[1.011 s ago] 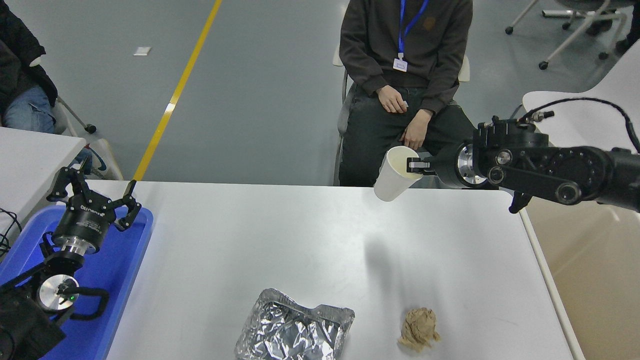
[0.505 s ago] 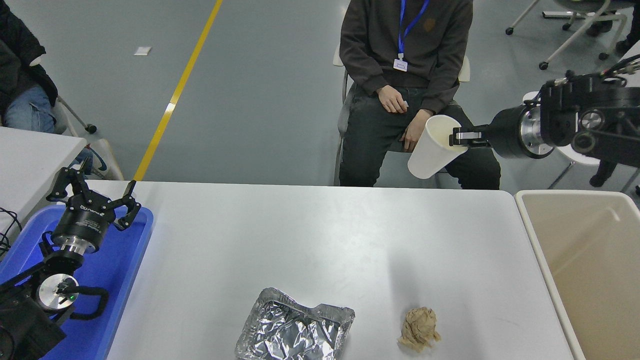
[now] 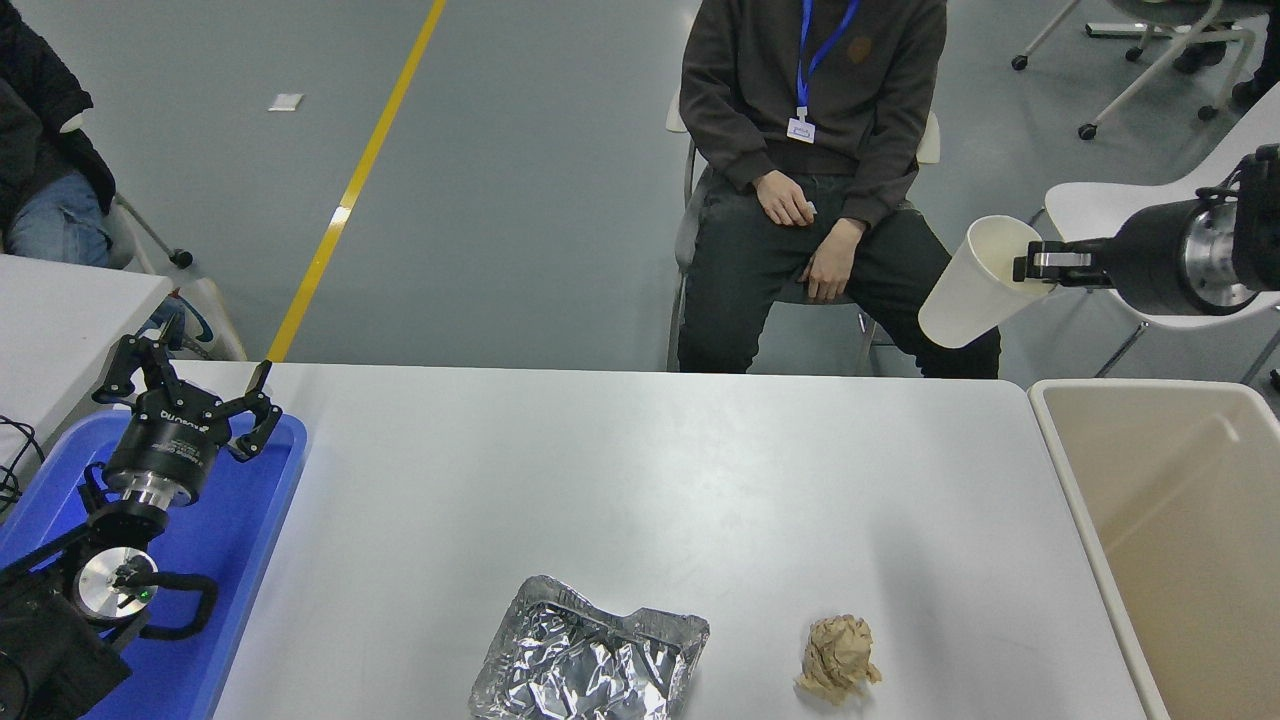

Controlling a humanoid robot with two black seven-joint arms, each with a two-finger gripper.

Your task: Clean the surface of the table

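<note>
On the table (image 3: 620,470): one crumpled foil tray (image 3: 588,655) and one crumpled brown paper ball (image 3: 838,655) lay near the front edge, just apart from each other.
Table: one large white-grey top filled the middle of the view, between the blue tray (image 3: 250,560) on the left and the beige bin (image 3: 1180,520) on the right.
Right claw (image 3: 1032,267): it was raised beyond the far right corner of the table, pinched on the rim of one white paper cup (image 3: 975,285).
Cup: it hung tilted, mouth toward the upper right, clear of the table and just short of the bin.
Left claw (image 3: 190,385): its fingers were spread wide and held nothing; it sat over the blue tray at the lower left.
Bin: one, touching the table's right edge.
People: one person (image 3: 810,150) sat on a chair at the far side with both hands on the lap; part of a second person (image 3: 45,170) showed at the upper left.
Other chair: part of one white chair (image 3: 1150,200) showed behind the right arm.
</note>
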